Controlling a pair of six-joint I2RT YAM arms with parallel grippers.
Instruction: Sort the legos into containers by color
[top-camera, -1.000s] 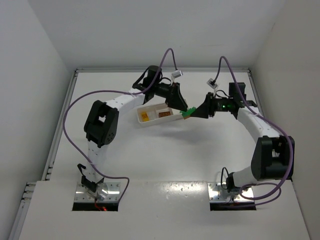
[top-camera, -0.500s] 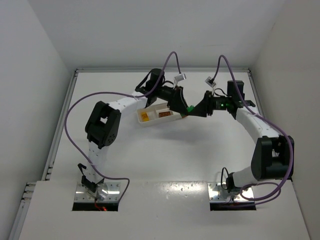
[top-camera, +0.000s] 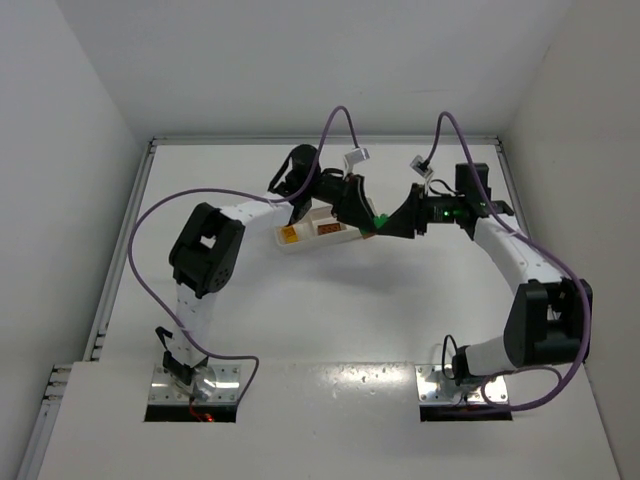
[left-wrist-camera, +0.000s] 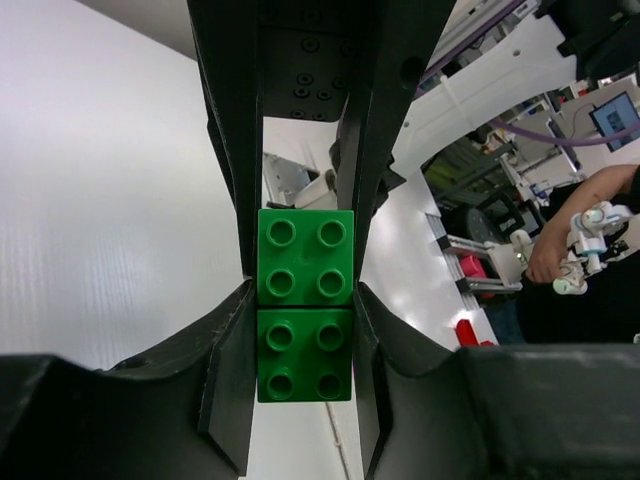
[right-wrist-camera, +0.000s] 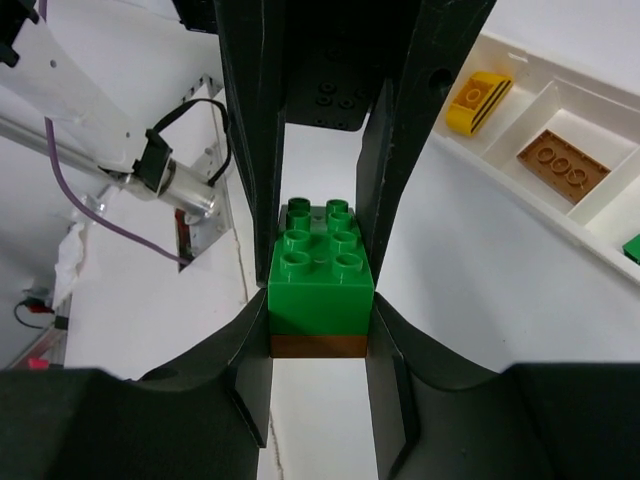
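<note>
Separation of a stuck-together clump looks to be the step in hand: just off the right end of the tray (top-camera: 300, 245), the two arms meet nose to nose over a small green cluster. The left gripper (left-wrist-camera: 305, 335) is pinched onto the first green lego (left-wrist-camera: 305, 357), its fingers pressed flat against two opposite sides. The right gripper (right-wrist-camera: 320, 315) is pinched likewise onto the second green lego (right-wrist-camera: 320, 285), which touches the first edge to edge. Under the second green lego sits a thin reddish-brown plate (right-wrist-camera: 320, 346). Whether it runs beneath the first as well is hidden from both wrist views, though that would explain why the pair holds together. Inside the tray, the compartment farthest from the grippers holds a yellow-orange lego (right-wrist-camera: 478, 92) and the middle one a reddish-brown lego (right-wrist-camera: 562, 160). A sliver of green (right-wrist-camera: 630, 246) shows in the compartment nearest the grippers. The next move, I judge, calls for a firm opposed pull or twist so the pieces part without either slipping. After that, green belongs in the nearest compartment and the plate in the middle one. No brand or lettering can be read on the bricks, tray or grippers, and a monitor (left-wrist-camera: 614, 118) far beyond the tray is too small to read.
</note>
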